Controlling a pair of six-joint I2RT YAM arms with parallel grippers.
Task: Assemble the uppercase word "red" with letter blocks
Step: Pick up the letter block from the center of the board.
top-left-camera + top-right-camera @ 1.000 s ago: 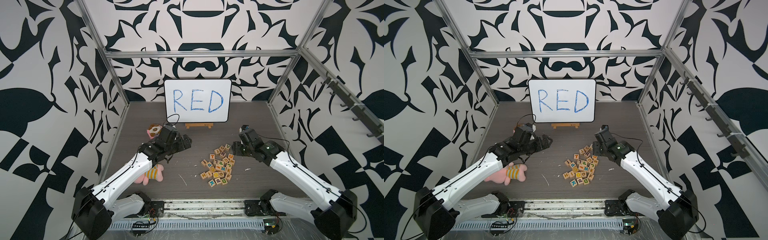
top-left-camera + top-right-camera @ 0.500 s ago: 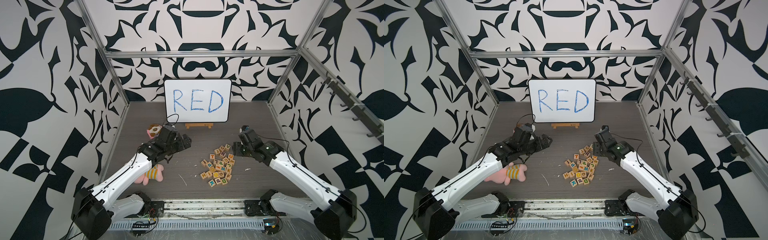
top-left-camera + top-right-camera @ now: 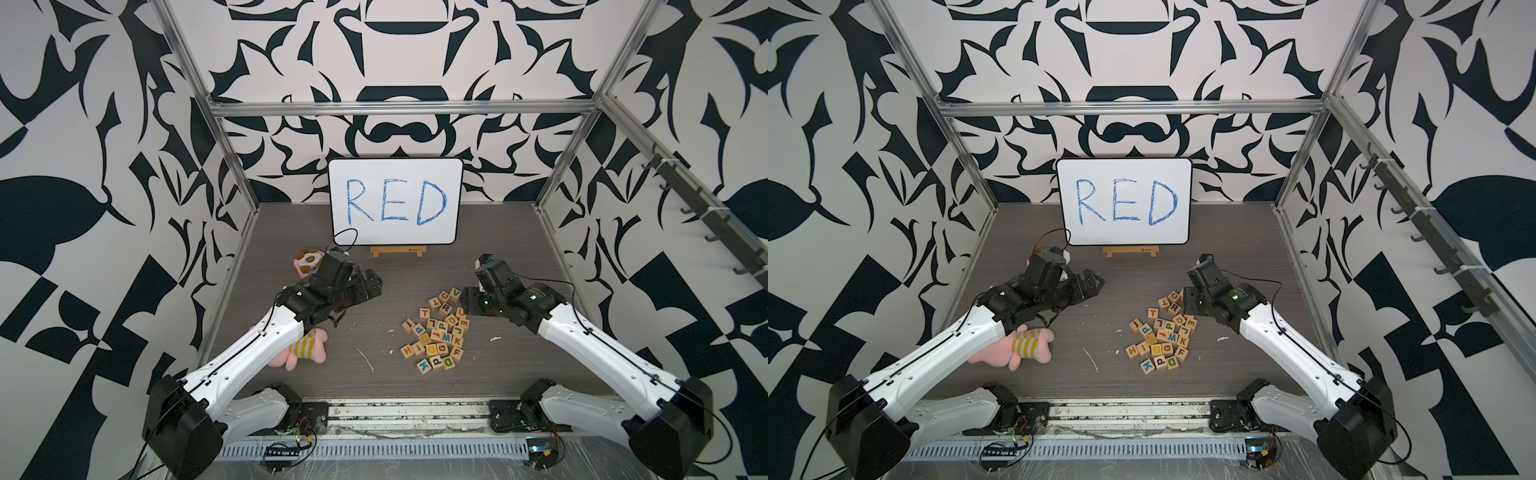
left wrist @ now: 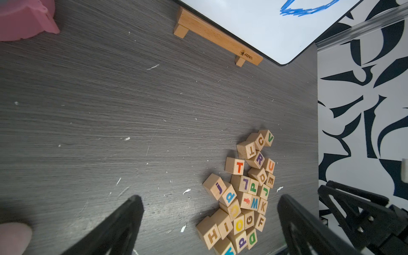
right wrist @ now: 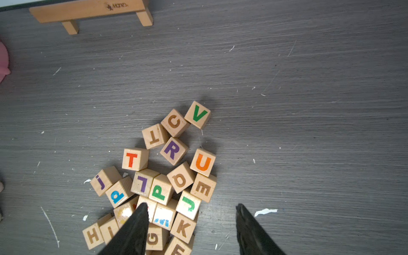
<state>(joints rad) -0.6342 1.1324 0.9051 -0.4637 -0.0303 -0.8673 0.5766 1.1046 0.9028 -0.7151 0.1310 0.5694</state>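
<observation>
Letter blocks (image 3: 436,332) lie heaped on the tabletop (image 3: 415,274). Left hand (image 4: 209,198) gapes wide, empty; right hand (image 5: 192,205) stands open at the heap's edge.

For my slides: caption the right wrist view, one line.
Open right gripper above the jumbled letter blocks, a purple R block face-up among them.

top views look down from the front; 2 close wrist views share the letter blocks (image 5: 159,192).
</observation>
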